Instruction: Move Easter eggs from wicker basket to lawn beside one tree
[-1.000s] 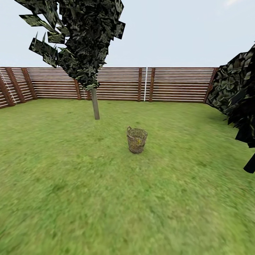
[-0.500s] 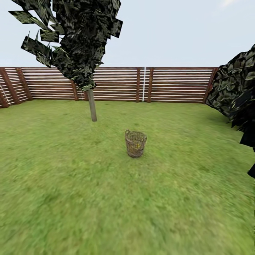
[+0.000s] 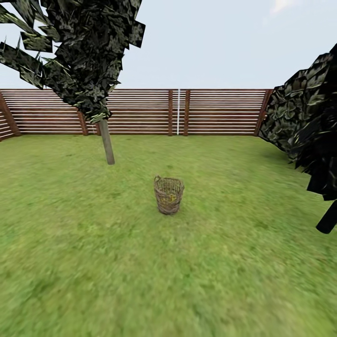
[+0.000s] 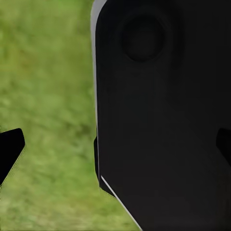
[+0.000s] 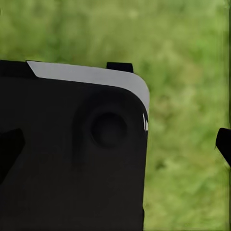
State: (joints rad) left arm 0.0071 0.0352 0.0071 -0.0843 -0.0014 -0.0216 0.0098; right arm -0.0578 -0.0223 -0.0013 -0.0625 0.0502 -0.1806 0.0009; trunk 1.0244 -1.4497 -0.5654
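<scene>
Across the last second the whole head view has slid: the wicker basket (image 3: 169, 195), the tree (image 3: 107, 141) and the fence (image 3: 220, 112) are all set further left in the picture and the basket sits slightly lower. This is read as the camera and base having turned or rolled, not as the things having moved. The basket stands upright on the lawn (image 3: 140, 281), well apart from the robot, with the grey-brown trunk beyond it to the left and a near-black tree (image 3: 326, 217) at the right edge. Yellow is glimpsed through the weave, taken to be the Easter eggs (image 3: 169, 198); their number cannot be told. In both wrist views dark robot bodywork is seen over blurred grass, and whether either hand is released or clenched cannot be told. The approach is judged unfinished, with no egg yet removed
</scene>
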